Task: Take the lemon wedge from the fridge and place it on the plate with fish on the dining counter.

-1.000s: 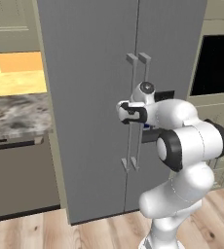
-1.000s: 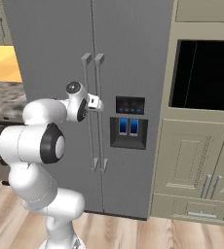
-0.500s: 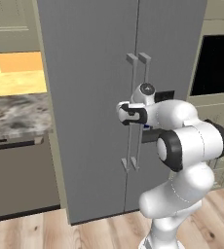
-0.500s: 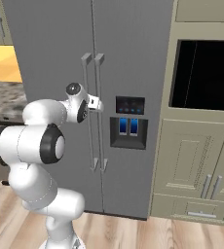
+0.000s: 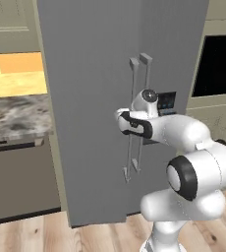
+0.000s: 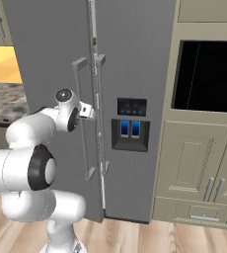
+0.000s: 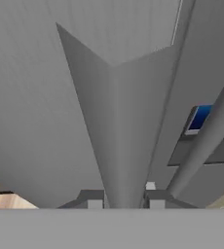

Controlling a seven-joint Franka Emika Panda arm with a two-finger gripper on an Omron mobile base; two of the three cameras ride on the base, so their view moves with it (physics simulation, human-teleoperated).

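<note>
Fingers [image 7: 95,199] just closed on the left handle [image 7: 115,136] mid-frame; we're starting to pull the fridge [image 5: 90,74] door open, lemon wedge unreached.

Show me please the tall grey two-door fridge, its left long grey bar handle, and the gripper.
Tall grey two-door fridge [image 6: 135,59]: right base view, upper right door panel.
Left long grey bar handle [image 7: 115,131]: hand view, mid-bar between the fingertips.
Gripper [image 7: 122,198]: hand view, closed around that handle.
</note>
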